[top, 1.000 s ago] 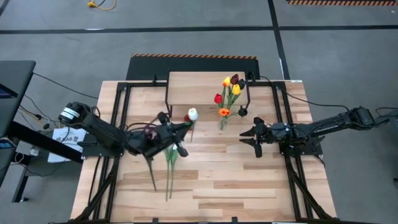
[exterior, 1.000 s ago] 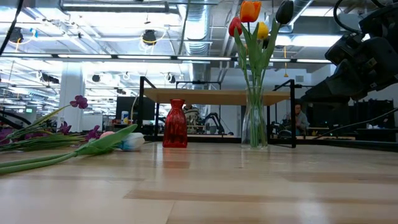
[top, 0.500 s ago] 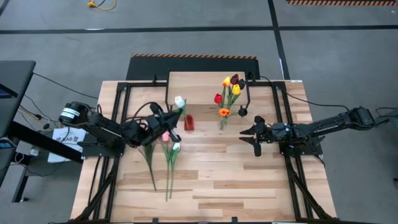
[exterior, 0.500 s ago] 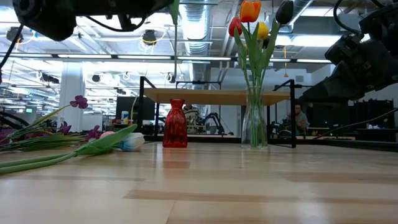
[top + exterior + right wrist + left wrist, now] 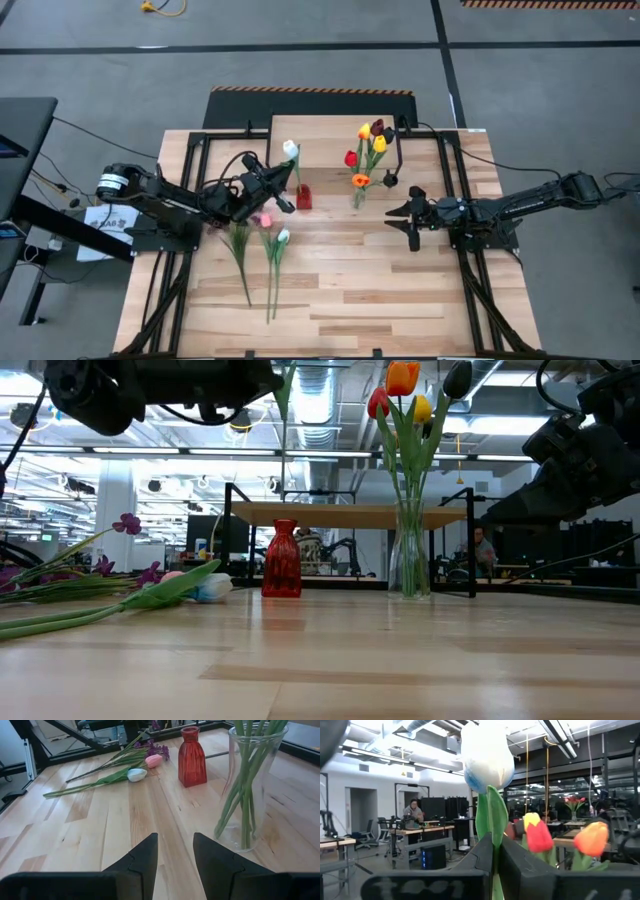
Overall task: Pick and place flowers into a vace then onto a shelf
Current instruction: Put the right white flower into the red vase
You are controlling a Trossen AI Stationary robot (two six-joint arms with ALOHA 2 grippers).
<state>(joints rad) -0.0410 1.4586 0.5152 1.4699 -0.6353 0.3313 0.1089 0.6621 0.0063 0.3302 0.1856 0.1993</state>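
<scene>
Step in hand: carrying one flower to a vase. The left claw (image 5: 272,187) is clamped on the green stem of a white artificial tulip (image 5: 290,150), held clear of the light plank tabletop (image 5: 340,280). In the high view the bloom sits just beside the small red ribbed glass vase (image 5: 303,196). The left wrist view shows the stem pinched between the two dark fingers (image 5: 487,852), bloom upright above them.

The clear tall glass vase (image 5: 248,790) already holds a bunch of red, yellow, orange and dark maroon tulips (image 5: 368,150). It stands on the tabletop in front of the low wood-topped shelf with thin black legs (image 5: 330,140), not on it.

Remaining loose flowers (image 5: 262,245) lie flat on the tabletop near the left arm: a pink tulip, a pale tulip and purple sprigs, stems pointing toward the front edge.

The right claw (image 5: 414,222) waits low over the tabletop, near the clear vase, fingers parted and empty, as the right wrist view shows.

Judgement: the white tulip is meant for the red vase, which is nearest. The next move calls for getting the stem end vertical over a vase mouth and lowering it before letting go. The red neck looks narrow, so alignment will matter. Shelf placement not yet begun.
</scene>
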